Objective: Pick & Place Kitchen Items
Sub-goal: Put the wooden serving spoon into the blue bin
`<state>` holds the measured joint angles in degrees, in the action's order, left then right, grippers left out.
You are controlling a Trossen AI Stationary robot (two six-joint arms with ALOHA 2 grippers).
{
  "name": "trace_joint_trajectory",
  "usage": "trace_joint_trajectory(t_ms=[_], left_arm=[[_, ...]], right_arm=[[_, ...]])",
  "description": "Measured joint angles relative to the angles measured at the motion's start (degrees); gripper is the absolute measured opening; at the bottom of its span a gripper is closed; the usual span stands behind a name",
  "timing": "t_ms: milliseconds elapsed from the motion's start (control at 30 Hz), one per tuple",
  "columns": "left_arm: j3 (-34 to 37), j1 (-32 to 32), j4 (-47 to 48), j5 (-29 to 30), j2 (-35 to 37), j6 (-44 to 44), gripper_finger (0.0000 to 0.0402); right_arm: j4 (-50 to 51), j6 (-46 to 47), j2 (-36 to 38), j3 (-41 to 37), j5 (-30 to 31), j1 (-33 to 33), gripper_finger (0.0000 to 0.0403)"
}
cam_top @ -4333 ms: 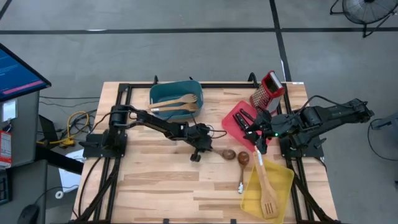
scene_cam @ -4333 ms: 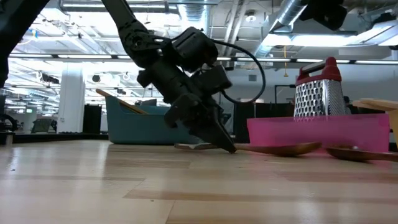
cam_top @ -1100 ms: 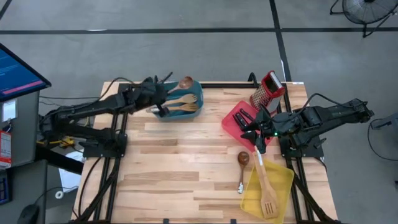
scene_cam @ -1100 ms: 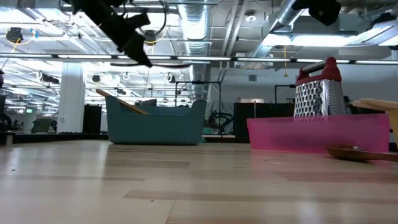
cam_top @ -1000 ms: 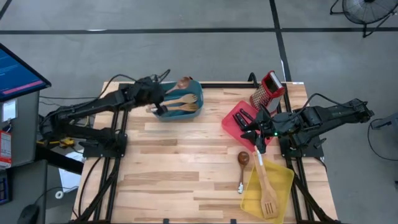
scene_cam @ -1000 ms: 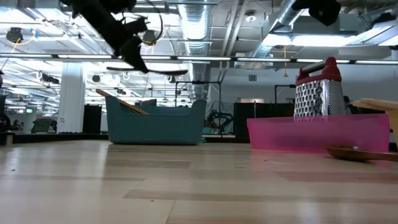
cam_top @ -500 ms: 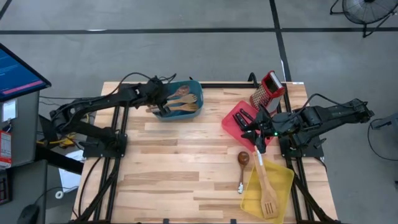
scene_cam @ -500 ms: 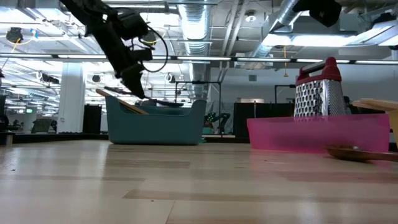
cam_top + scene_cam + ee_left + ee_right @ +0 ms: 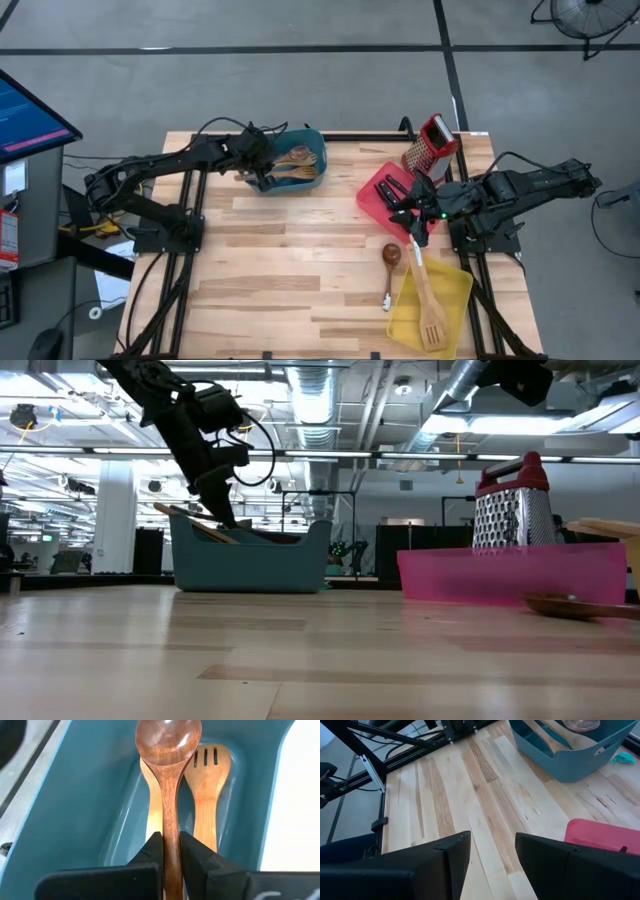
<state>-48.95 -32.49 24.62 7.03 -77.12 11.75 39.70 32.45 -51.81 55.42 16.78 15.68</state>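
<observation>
The left claw (image 9: pixel 170 851) is clamped on a dark wooden spoon (image 9: pixel 168 750) inside the teal bin (image 9: pixel 312 140), above two pale utensils. The right claw (image 9: pixel 492 847) hovers apart over the bench (image 9: pixel 280 260).

The wooden table (image 9: pixel 300 250) is evenly and brightly lit from overhead in the high view, with only soft, short shadows cast beneath the arms. In the low view, long ceiling strip lights (image 9: pixel 330 452) are seen glowing behind the teal bin (image 9: pixel 250 560), and the arm above that bin is reduced to a near silhouette against them. The tabletop nearest the lens is rendered soft and out of focus there. In the left wrist view, a pale sheen of glare is shown on the bowl of the dark wooden spoon (image 9: pixel 169 750), and the fingers (image 9: pixel 150 851) beside its handle are slightly blurred. Straight plank lines are bowed in the right wrist view.
</observation>
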Motion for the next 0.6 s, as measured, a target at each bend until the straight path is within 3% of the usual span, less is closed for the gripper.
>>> trace_joint_trajectory(t_ms=[467, 600], left_arm=[[0.0, 0.0, -0.2, 0.0, 0.0, 0.0, 0.0082], [0.1, 0.3, -0.7, -4.5, 1.7, -0.3, 0.0094]], right_arm=[[0.0, 0.6, 0.0, 0.0, 0.0, 0.0, 0.0168], [0.9, 6.0, 0.0, 0.0, 1.1, -0.1, 0.0168]])
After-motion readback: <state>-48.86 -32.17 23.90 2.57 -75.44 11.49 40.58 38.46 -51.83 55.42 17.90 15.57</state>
